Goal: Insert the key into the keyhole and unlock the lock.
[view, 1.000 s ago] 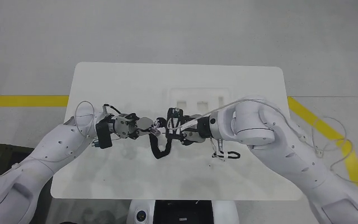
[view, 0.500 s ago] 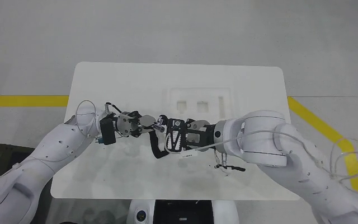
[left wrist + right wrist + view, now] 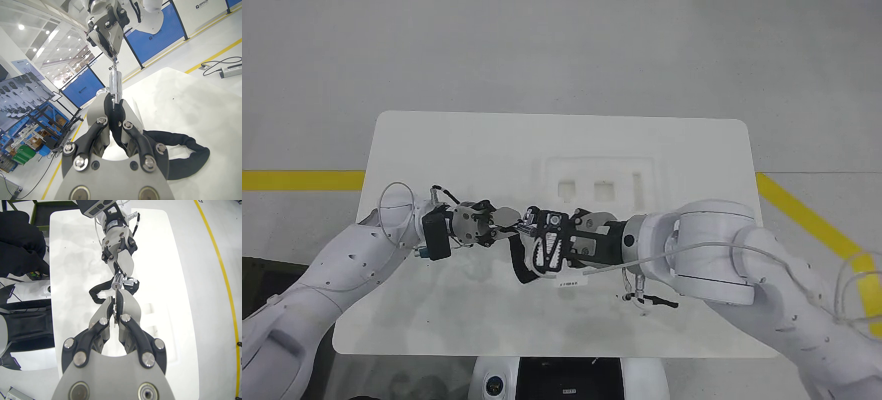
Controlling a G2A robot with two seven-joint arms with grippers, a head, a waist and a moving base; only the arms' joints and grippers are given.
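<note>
- Left claw [image 3: 114,101]: pinches chrome cylinder lock [image 3: 115,86] by its black-sleeved cable [image 3: 179,140].
- Right claw [image 3: 116,294]: pinches flat silver key [image 3: 114,63]; rolled, advanced; tip meets keyhole [image 3: 115,286].
- Insertion judged beginning; turn pending.

You see the lock [image 3: 115,86] in mirror-bright chrome and its cable [image 3: 181,144] in matt black fabric. The key [image 3: 115,303] is plain silver. The left gripper [image 3: 113,103] and right gripper [image 3: 115,295] have pale grey fingers, black links and pads, and silver bolts. The table [image 3: 692,150] is white, the floor [image 3: 542,50] light grey, and its line [image 3: 302,180] yellow.
</note>
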